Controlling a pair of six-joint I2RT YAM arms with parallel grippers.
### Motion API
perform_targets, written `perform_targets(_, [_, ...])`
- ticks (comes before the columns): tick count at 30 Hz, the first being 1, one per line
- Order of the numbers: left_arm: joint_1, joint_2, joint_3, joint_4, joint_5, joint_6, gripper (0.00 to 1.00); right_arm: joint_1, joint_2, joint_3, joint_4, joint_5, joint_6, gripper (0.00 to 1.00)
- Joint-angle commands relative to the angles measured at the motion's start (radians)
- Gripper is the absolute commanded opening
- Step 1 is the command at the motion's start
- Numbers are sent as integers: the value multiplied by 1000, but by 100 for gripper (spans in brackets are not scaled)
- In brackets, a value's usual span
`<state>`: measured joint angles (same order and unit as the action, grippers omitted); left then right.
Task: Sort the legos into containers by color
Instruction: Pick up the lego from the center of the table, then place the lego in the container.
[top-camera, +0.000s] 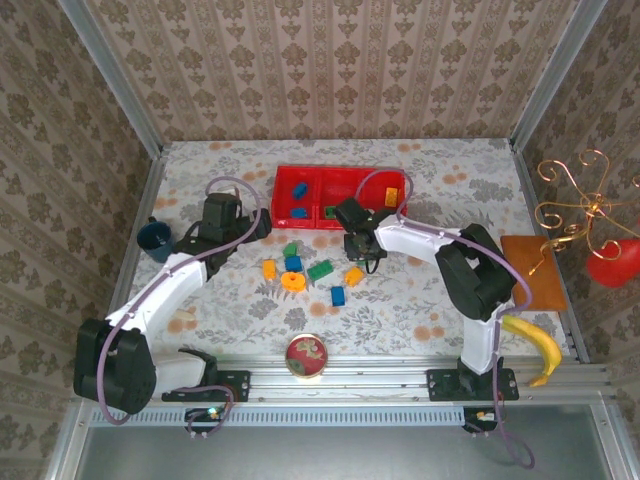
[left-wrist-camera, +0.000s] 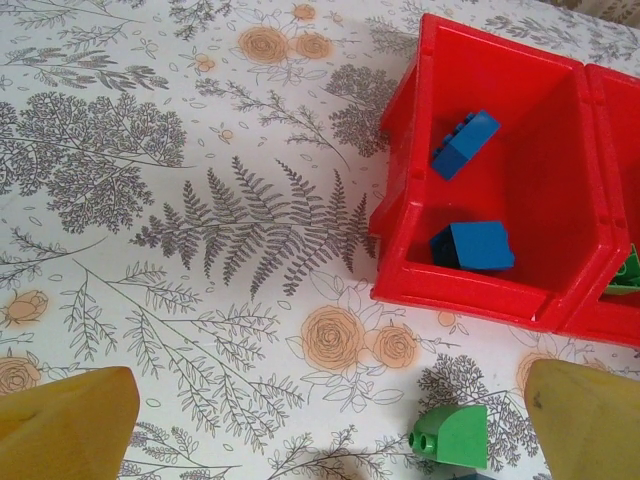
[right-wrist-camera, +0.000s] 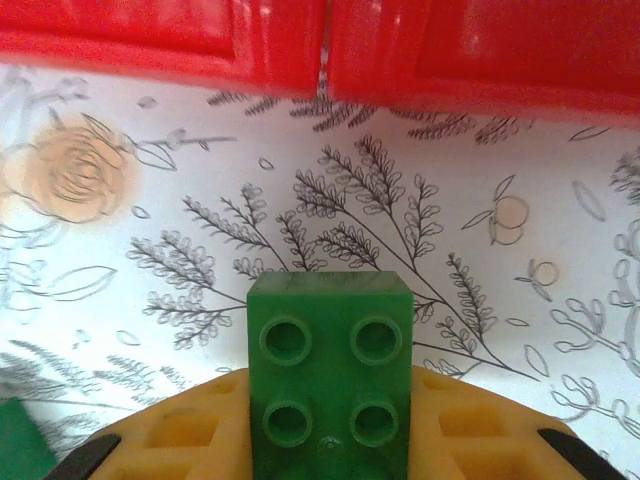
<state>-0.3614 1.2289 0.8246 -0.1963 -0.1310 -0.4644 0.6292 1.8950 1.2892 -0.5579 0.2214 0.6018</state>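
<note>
The red three-compartment tray (top-camera: 283, 195) stands at the back middle of the table. Two blue legos (left-wrist-camera: 465, 143) (left-wrist-camera: 475, 245) lie in its left compartment, a green one (top-camera: 329, 212) in the middle, an orange one (top-camera: 392, 193) on the right. My right gripper (top-camera: 362, 245), just in front of the tray, is shut on a green lego (right-wrist-camera: 330, 370) held between its yellow fingers (right-wrist-camera: 180, 440). My left gripper (top-camera: 255, 222) hovers open by the tray's left corner (left-wrist-camera: 400, 270), near a loose green lego (left-wrist-camera: 455, 435). Several loose legos and an orange ring (top-camera: 293, 283) lie in front.
A dark blue cup (top-camera: 155, 238) stands at the left edge. A small round dish (top-camera: 305, 356) sits at the near edge. A banana (top-camera: 535, 345), a brown board (top-camera: 533, 270) and a gold wire stand (top-camera: 575, 205) are on the right.
</note>
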Motion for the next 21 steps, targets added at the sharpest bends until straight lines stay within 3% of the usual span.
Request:
perform_targets(1, [13,-25,-20,-5,4,-27,100,3,-66,-5,-26,37,-11,12])
perform_targets(11, [27,-27,-28,-2,11,-39,100,4,-109,65,-33,54,-57,13])
perform_targets(21, [35,-32,-33,-5,15,-46,100,3,-23,251,-51,79,-147,14])
